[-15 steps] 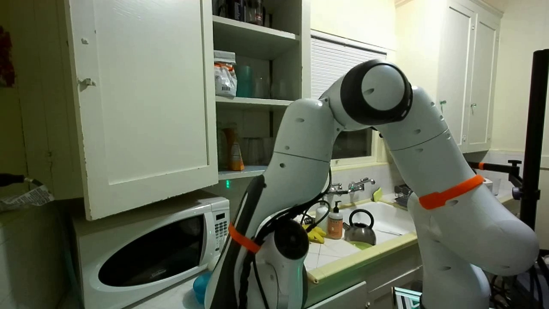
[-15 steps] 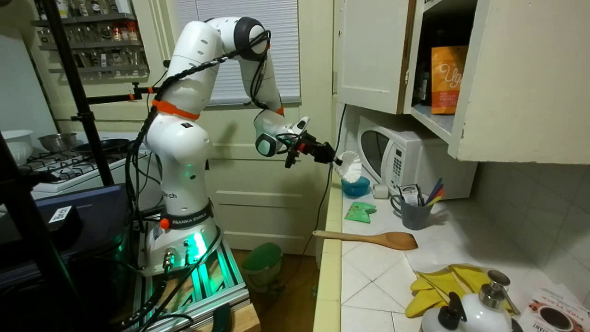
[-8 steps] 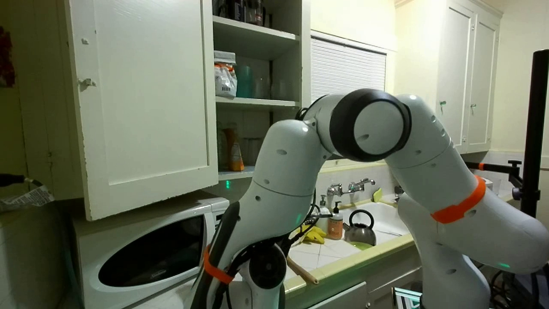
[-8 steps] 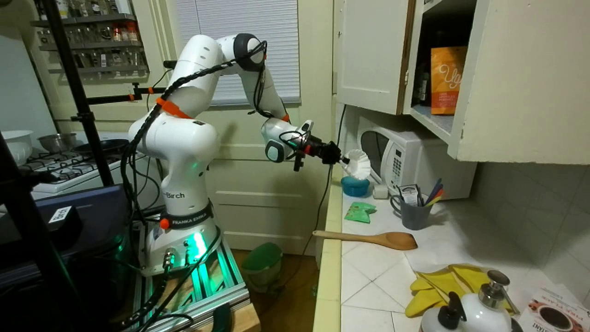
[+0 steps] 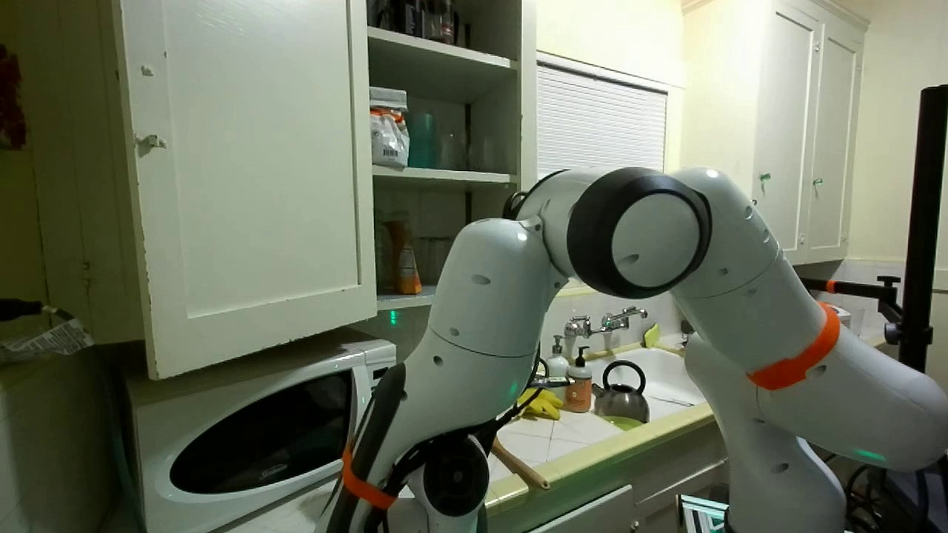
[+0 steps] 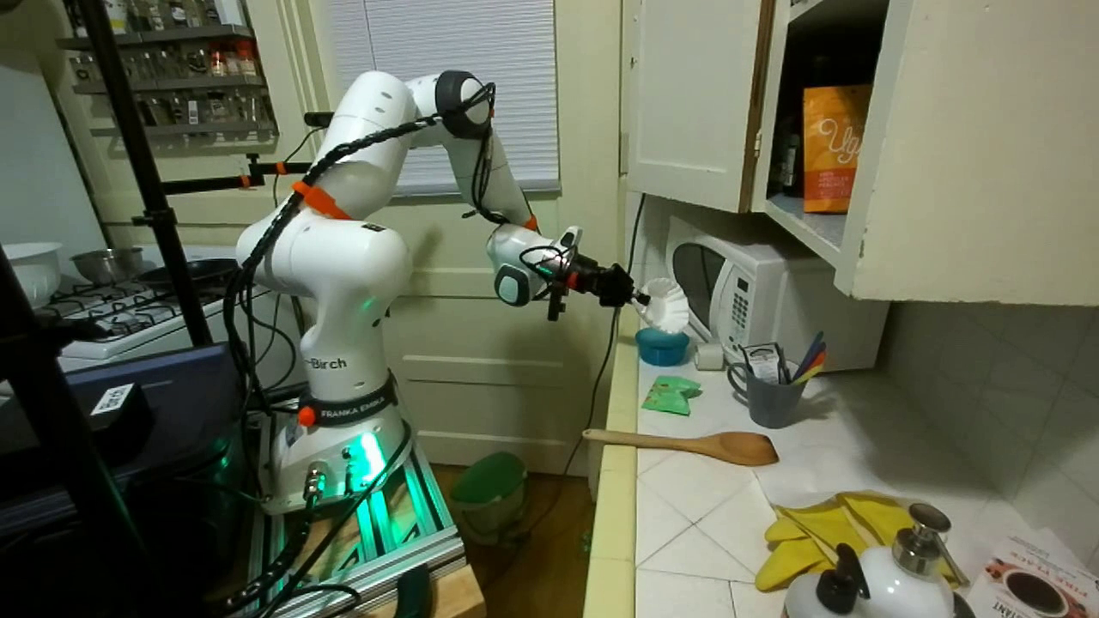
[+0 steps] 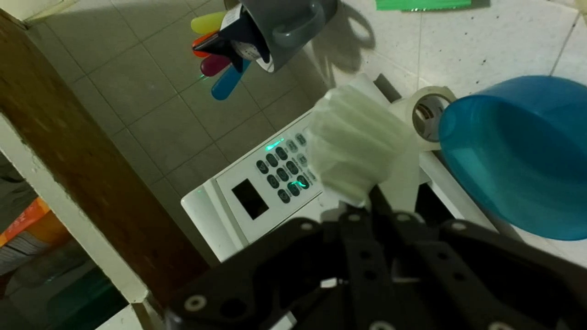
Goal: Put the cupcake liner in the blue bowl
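Note:
My gripper (image 7: 367, 200) is shut on the edge of the white cupcake liner (image 7: 353, 142), whose pleated sides flare out past the fingertips in the wrist view. The blue bowl (image 7: 518, 160) lies to the right of the liner there. An exterior view has the liner (image 6: 666, 306) tilted in the air, just above the blue bowl (image 6: 662, 348) on the counter, with the gripper (image 6: 640, 298) coming in from the left. From that side I cannot tell whether the liner touches the bowl's rim. Bowl, liner and fingertips are all hidden or out of frame in an exterior view dominated by the arm (image 5: 481, 296).
A white microwave (image 6: 773, 283) stands behind the bowl, under an open cupboard door (image 6: 691, 103). Beside the bowl are a tape roll (image 7: 429, 117) and a grey mug (image 6: 775, 399) with utensils. A green packet (image 6: 671, 395) and a wooden spoon (image 6: 687, 445) lie nearer.
The arm has lowered at its elbow and carried the liner towards the microwave, right in an exterior view. Over the last half second it has hardly moved. The bowl has stayed put.

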